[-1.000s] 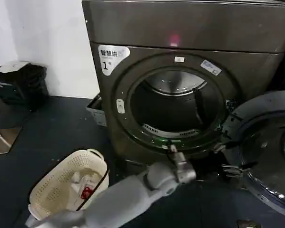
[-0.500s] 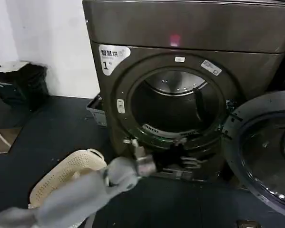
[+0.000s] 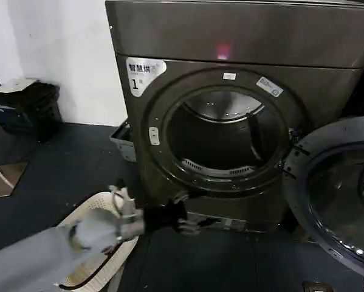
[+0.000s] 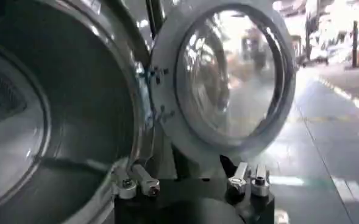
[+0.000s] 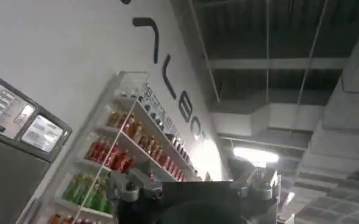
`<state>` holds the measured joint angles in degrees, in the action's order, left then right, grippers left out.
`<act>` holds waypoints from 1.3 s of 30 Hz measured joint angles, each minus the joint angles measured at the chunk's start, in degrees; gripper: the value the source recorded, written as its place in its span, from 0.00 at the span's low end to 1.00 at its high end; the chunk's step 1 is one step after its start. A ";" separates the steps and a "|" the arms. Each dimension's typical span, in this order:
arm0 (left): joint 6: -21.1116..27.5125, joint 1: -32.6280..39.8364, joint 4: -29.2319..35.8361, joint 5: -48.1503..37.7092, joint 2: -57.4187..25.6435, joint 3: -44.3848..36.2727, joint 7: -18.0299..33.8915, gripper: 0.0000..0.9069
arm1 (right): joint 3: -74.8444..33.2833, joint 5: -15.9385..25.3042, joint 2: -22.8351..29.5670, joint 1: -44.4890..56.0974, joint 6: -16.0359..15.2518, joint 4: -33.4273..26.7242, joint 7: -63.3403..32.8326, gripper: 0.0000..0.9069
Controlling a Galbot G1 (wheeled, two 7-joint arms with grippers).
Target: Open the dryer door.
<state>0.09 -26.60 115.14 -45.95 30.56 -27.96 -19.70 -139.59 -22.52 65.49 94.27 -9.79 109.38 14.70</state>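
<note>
The dryer [image 3: 230,91], a large dark grey-brown metallic front-loader, is seen standing against the far wall, with a white "1" sticker [image 3: 144,72] at the upper left of its front and a small pink light [image 3: 222,51] on the top panel. Its round opening is uncovered, and the perforated metal drum [image 3: 221,131] is visible inside. The dryer door [image 3: 339,188] is swung fully open to the right of the opening, hinged at the right edge, with its grey plastic inner face and dark bulging glass turned outward. In the left wrist view the door [image 4: 228,73] is seen as a pale ring around reflective glass, just beside the drum rim [image 4: 133,103].

The left gripper [image 3: 185,222] is held low in front of the dryer's base, below the opening's left part. Its fingers [image 4: 136,181] are spread apart, and nothing is held between them or touched by them. A cream perforated basket [image 3: 87,243] lies on the dark floor under the left arm.

The right gripper [image 5: 191,189] is seen pointing up toward shelves of bottles [image 5: 124,152] and the ceiling; its fingers are apart and empty.
</note>
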 joint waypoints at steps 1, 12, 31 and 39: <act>0.55 -0.62 0.83 0.04 -1.77 0.72 -0.14 1.00 | 0.07 0.77 -0.14 -0.14 0.58 -0.21 -0.01 1.00; 1.69 -9.35 5.25 6.92 -18.15 8.93 -4.21 1.00 | 0.36 2.43 0.31 -1.65 1.70 -0.28 -0.06 1.00; 7.40 -13.15 1.92 16.23 -33.50 12.38 -7.02 1.00 | 1.70 2.18 -0.04 -1.82 1.59 -0.29 -0.02 1.00; 11.31 -13.32 0.25 20.05 -34.49 13.45 -10.86 1.00 | 1.41 2.24 -0.78 -1.63 1.66 -1.39 0.07 1.00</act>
<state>11.40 -39.92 115.39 -25.90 -3.93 -14.51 -30.56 -138.18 -20.28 64.71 92.64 -8.13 107.99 14.78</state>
